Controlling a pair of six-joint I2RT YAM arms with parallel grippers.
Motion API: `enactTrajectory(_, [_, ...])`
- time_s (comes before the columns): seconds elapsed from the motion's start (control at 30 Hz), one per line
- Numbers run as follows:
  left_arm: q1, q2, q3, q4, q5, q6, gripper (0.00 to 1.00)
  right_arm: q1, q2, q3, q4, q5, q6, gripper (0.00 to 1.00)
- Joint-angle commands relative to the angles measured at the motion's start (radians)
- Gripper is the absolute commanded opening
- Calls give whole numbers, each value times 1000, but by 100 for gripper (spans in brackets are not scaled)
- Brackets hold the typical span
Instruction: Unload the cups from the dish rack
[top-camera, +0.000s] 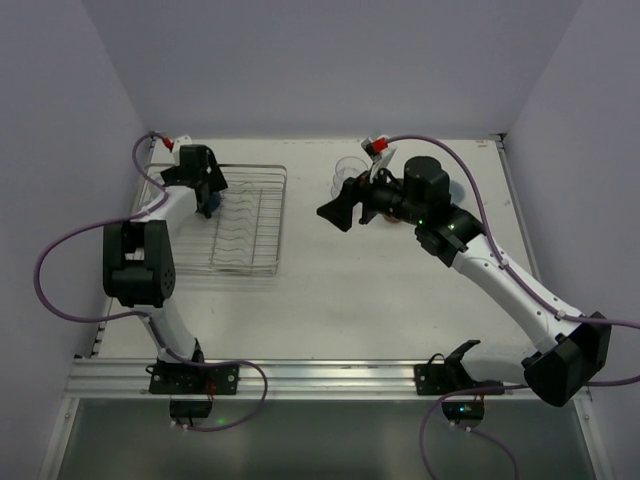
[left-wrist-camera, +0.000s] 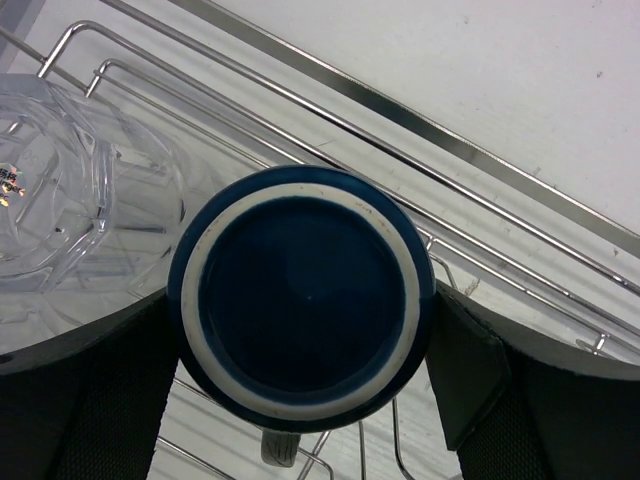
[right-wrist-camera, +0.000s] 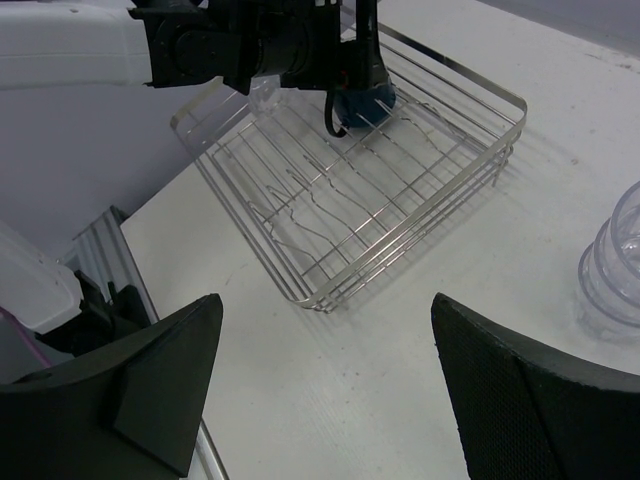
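The silver wire dish rack (top-camera: 245, 225) stands at the left of the table; it also shows in the right wrist view (right-wrist-camera: 400, 210). My left gripper (top-camera: 207, 192) is over the rack's far left part, closing on the dark blue mug (left-wrist-camera: 300, 300), which is upside down with its white-ringed base facing the camera and a finger (left-wrist-camera: 480, 370) against each side. The mug also shows in the right wrist view (right-wrist-camera: 362, 100). A clear plastic tumbler (left-wrist-camera: 60, 210) lies in the rack right beside the mug. My right gripper (top-camera: 338, 212) is open and empty above the table, right of the rack.
Stacked clear cups (top-camera: 348, 172) stand on the table at the back, behind my right arm, and show at the right edge of the right wrist view (right-wrist-camera: 612, 262). Walls close in the table at the back and sides. A metal rail (top-camera: 300, 378) runs along the near edge.
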Motion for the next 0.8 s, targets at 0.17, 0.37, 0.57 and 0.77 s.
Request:
enactTrajectory(0.17, [9, -71, -26, 96, -17, 49, 52, 3, 11, 41, 41, -23, 17, 88])
enactTrajectory(0.37, [7, -207, -81, 89, -16, 53, 31, 16, 19, 38, 67, -45, 37, 88])
enactTrajectory(0.57, [7, -391, -147, 54, 18, 29, 27, 38, 46, 22, 142, -66, 112, 88])
enactTrajectory(0.77, [-25, -589, -201, 21, 149, -30, 26, 55, 43, -32, 277, -82, 228, 88])
